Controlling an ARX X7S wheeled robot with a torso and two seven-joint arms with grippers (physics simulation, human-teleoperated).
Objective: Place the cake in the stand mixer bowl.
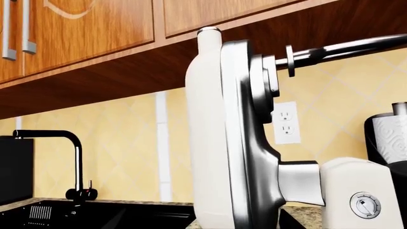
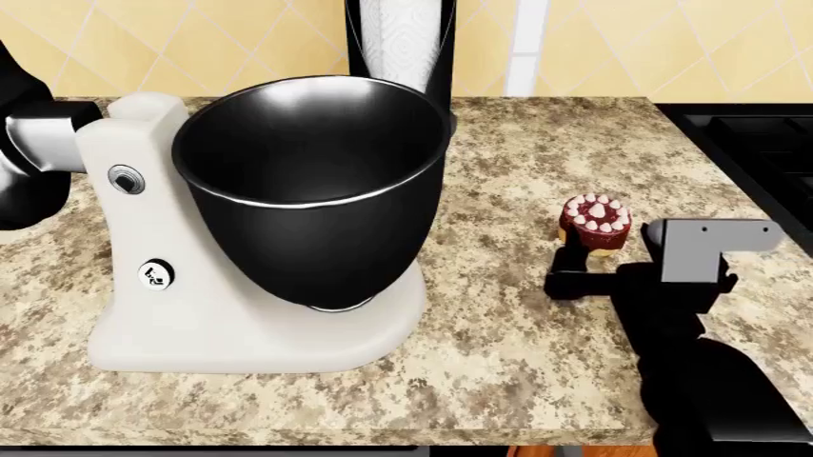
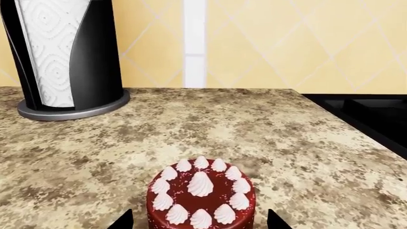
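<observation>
The cake is small, round and dark red-brown with pale dollops, and stands on the granite counter. In the head view the cake is right of the stand mixer bowl, a deep glossy black bowl seated on the white mixer. My right gripper is open, with one black fingertip on each side of the cake and a gap on both sides. In the head view the right gripper sits just in front of the cake. My left gripper is not seen in the head view.
A paper-towel roll in a black holder stands at the back behind the bowl. A black cooktop lies at the counter's right. The left wrist view shows the mixer's white and silver head, a black faucet, a sink and wooden cabinets above.
</observation>
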